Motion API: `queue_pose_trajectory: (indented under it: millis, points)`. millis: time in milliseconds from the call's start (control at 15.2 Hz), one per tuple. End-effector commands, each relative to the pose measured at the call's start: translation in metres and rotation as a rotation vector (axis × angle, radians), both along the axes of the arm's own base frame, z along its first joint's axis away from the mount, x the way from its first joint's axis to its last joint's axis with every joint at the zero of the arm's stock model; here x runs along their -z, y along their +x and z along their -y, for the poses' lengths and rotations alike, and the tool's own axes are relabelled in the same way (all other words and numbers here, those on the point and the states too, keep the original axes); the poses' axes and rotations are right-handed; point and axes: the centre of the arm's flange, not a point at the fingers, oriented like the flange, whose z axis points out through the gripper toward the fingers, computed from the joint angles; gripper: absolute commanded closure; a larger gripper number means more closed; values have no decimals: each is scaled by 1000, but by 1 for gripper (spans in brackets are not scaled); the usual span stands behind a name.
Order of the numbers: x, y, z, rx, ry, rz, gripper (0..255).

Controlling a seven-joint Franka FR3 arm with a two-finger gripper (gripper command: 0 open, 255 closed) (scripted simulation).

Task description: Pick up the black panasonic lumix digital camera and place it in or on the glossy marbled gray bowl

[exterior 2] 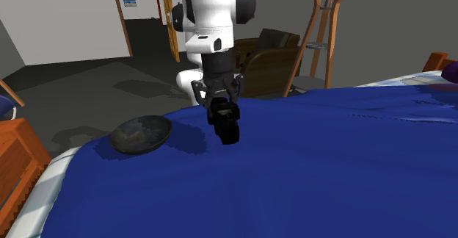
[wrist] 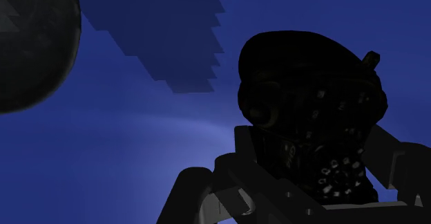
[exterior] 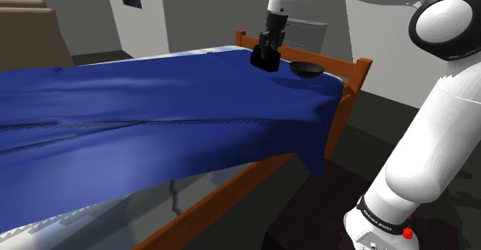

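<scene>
The black camera (exterior 2: 224,124) hangs a little above the blue blanket (exterior 2: 315,170), clasped by my gripper (exterior 2: 222,104), which is shut on it. In the shoulder view the camera (exterior: 265,58) sits under the gripper (exterior: 269,46) near the bed's far corner. The dark grey bowl (exterior: 306,70) rests on the blanket just to the shoulder view's right of the camera. From the second exterior view the bowl (exterior 2: 139,135) lies to the left of the camera. Seen from the wrist, the camera (wrist: 311,91) is between the fingers (wrist: 242,153) and the bowl (wrist: 31,43) is off to one side.
The blanket covers a wooden-framed bed whose corner posts (exterior: 359,71) rise beside the bowl. The blanket hangs over the bed's edge (exterior: 312,160). A brown armchair (exterior 2: 268,60) and a wooden coat stand stand behind the arm.
</scene>
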Motion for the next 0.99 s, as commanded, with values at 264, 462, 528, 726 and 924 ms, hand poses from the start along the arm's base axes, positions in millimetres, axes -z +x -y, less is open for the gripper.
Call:
queue_pose_trajectory:
  millis: [264,462,528,726,924]
  points:
    - [-32,1,1,0,0,1,255]
    - [-48,1,1,0,0,1,255]
    - [-54,1,1,0,0,1,255]
    - [-69,1,1,0,0,1,255]
    - [-72,-18,35,0,0,1,255]
